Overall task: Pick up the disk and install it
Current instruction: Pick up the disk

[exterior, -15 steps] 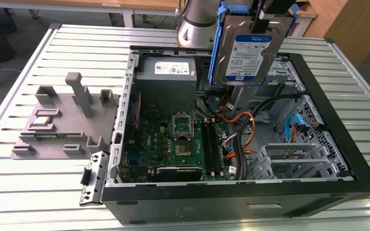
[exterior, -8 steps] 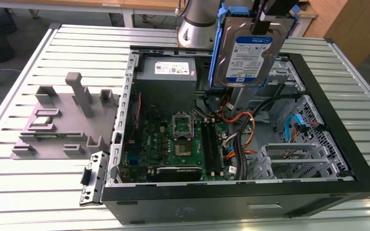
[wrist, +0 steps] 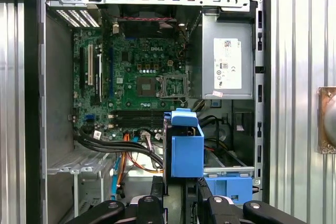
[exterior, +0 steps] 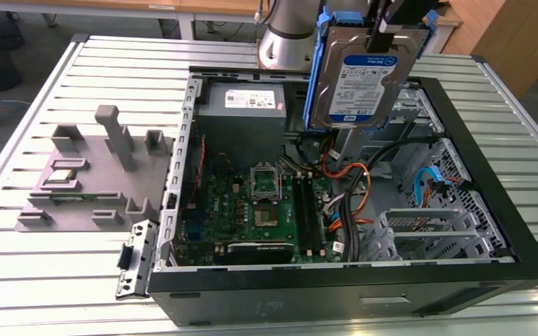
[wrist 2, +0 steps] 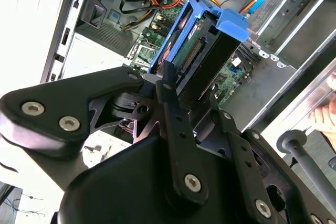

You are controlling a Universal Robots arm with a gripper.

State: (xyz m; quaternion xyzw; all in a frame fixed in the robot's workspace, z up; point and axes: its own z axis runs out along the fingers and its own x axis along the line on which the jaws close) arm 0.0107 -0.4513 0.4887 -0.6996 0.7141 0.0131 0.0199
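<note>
The disk (exterior: 363, 77) is a silver drive with a white-and-blue label in a blue carrier bracket. It hangs upright above the far right part of the open computer case (exterior: 493, 231), clear of the parts below. My gripper (exterior: 395, 28) holds it from above, shut on its upper end. In the second wrist view the black fingers (wrist 2: 170, 98) clamp the disk (wrist 2: 197, 45) on both sides, gripper (wrist 2: 191, 90) shut. Seen edge-on in the first wrist view, the disk (wrist: 184, 148) hangs over the cables beside the drive bay, with the gripper (wrist: 181, 203) behind it.
Inside the case lie the motherboard (wrist: 136, 72), the grey power-supply box (wrist: 226, 61), bundled cables (exterior: 353, 182) and a blue bracket (wrist: 228, 188) in the drive bay. A grey fixture (exterior: 92, 175) stands on the slatted table (exterior: 54, 280). A hand (wrist 2: 323, 114) shows outside the case.
</note>
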